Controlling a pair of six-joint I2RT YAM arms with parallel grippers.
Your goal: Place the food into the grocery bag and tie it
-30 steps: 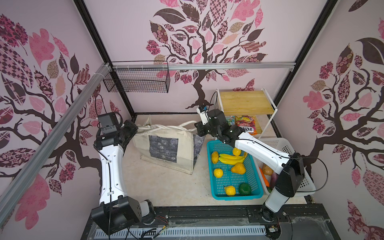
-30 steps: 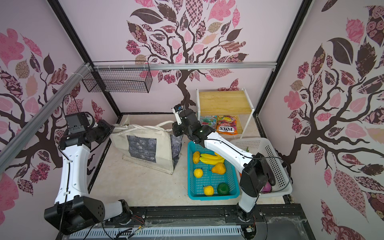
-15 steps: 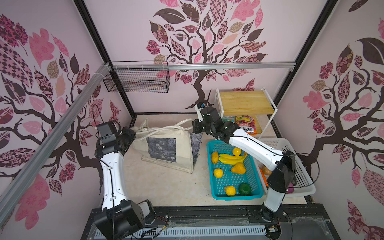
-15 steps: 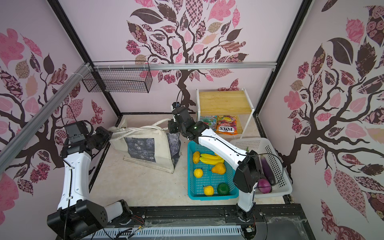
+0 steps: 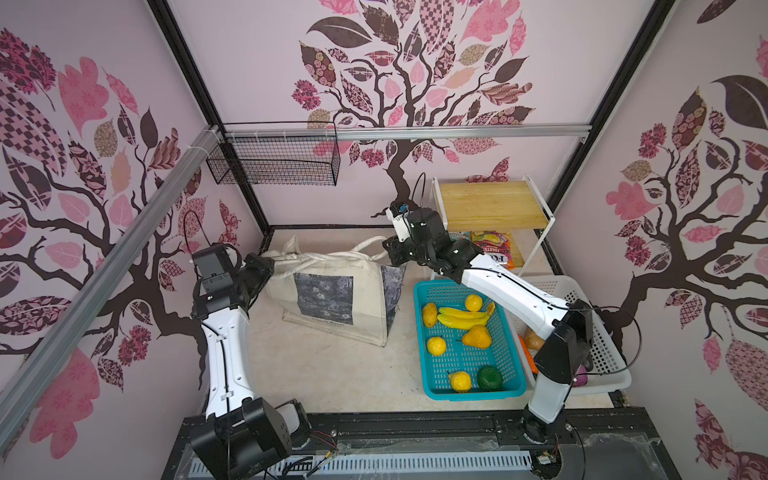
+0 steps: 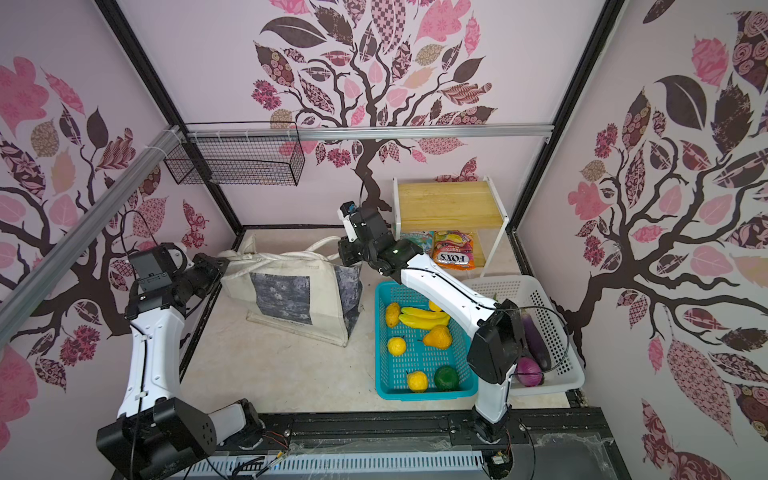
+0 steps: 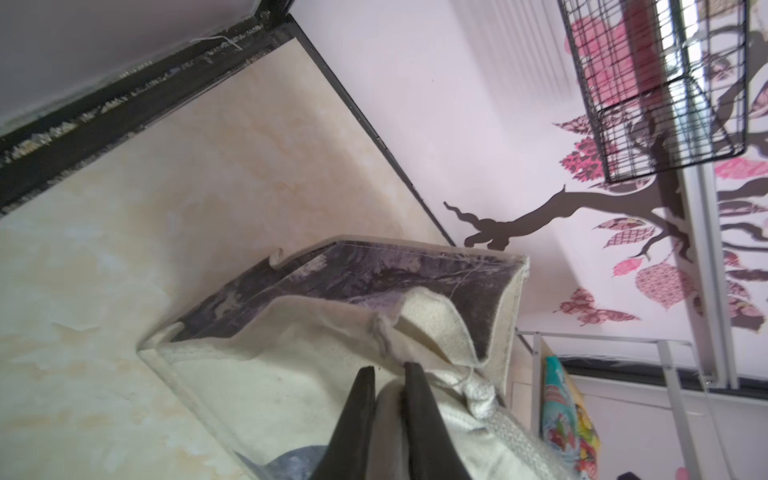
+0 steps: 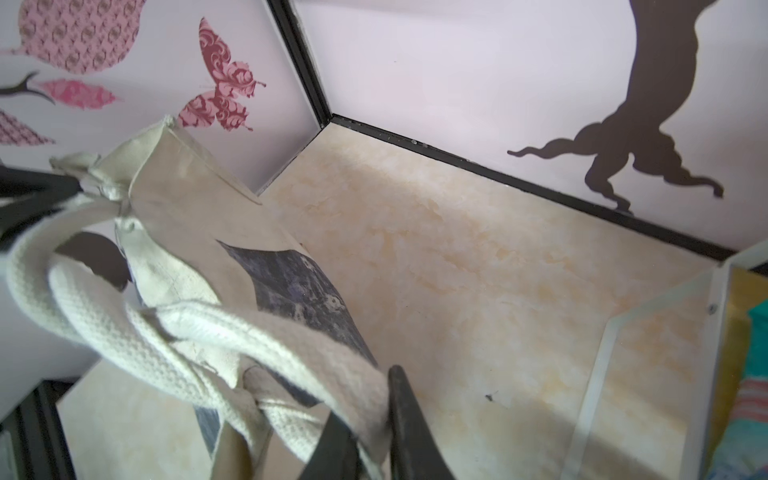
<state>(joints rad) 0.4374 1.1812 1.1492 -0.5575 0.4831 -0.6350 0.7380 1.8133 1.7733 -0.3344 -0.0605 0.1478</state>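
Grocery bag (image 5: 332, 291) stands upright mid-table. Left gripper (image 7: 388, 368) at its 9 o'clock end and right gripper (image 8: 365, 395) at its 2 o'clock corner each pinch the crossed strap handles (image 8: 187, 328), apparently to draw a knot tight. Bag contents not visible. Food (image 5: 461, 318) lies in teal basket (image 5: 473, 392), 3 o'clock of the bag.

Upright tote (image 6: 291, 291) beside teal basket (image 6: 424, 393)

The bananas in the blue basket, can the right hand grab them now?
Probably not just yet. The bananas lie uncovered near its arm, but the right hand is at the grocery bag with a strap handle between its fingers.
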